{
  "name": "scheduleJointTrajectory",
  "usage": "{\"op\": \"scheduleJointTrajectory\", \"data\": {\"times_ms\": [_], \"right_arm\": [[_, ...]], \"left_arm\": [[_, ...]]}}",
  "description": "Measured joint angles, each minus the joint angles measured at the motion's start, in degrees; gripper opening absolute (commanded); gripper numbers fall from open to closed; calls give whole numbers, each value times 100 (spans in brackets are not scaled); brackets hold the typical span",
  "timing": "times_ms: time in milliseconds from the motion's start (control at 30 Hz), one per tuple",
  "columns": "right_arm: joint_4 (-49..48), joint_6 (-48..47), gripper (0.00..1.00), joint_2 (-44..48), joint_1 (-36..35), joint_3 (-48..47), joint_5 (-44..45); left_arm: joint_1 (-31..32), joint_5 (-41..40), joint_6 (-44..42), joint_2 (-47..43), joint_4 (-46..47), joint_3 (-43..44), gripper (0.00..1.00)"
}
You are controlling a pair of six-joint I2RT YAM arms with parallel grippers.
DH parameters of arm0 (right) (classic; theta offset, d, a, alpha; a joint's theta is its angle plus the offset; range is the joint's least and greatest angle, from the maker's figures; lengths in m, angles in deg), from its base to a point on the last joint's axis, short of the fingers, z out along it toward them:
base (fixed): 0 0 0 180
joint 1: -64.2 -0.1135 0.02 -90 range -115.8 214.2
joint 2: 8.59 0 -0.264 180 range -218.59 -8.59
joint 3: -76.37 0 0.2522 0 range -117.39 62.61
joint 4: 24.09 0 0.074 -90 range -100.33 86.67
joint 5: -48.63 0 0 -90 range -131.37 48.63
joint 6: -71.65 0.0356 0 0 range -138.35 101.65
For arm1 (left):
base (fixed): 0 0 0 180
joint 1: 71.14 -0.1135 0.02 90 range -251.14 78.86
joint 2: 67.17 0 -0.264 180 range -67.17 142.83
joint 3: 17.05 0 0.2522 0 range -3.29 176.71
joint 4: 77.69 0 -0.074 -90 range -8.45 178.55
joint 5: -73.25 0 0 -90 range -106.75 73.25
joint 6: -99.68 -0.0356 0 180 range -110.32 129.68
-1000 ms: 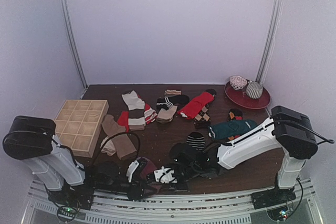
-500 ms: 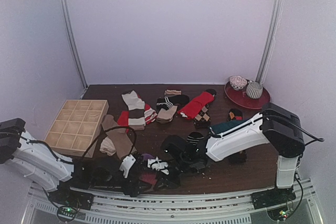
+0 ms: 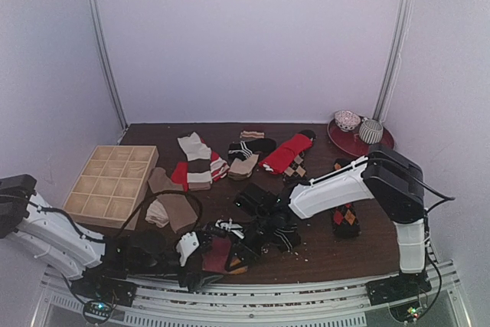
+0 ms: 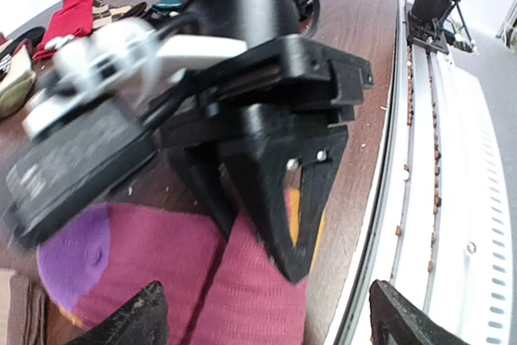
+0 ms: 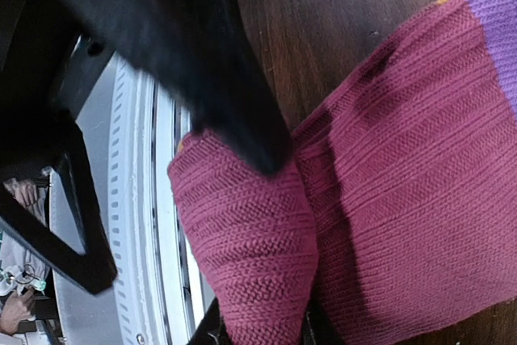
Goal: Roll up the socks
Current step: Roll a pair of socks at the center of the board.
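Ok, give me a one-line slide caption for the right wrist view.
Right gripper pinches a fold of the magenta sock, the open left gripper close beside it.

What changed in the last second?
The left arm dropped low and the left gripper opened wide over the magenta sock. The right arm swung left, uncovering an argyle sock; the right gripper pinches the magenta sock's fold. Tray, plate and far socks stayed put.

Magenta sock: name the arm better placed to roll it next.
Right, probably: the right hand pinches the sock, while the left hand stands open, gripping nothing.
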Motion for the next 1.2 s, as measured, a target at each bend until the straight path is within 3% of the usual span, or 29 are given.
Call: {"op": "scheduleJointTrajectory", "data": {"times_ms": [333,767,967,1100,1200], "right_arm": [[380,-70,18,-105,20,-243,-46],[402,-149,18,-107,22,-249,-46],[404,-149,17,-111,22,-249,-46],[402,-146,18,-111,24,-249,-48],[400,-146,18,-114,26,-247,-50]], "left_arm": [[0,2,-201,885,184,260,77],[0,-107,90,925,280,-76,65],[0,-151,109,1045,402,-66,64],[0,-151,116,879,529,-140,70],[0,-166,146,579,695,-289,60]]}}
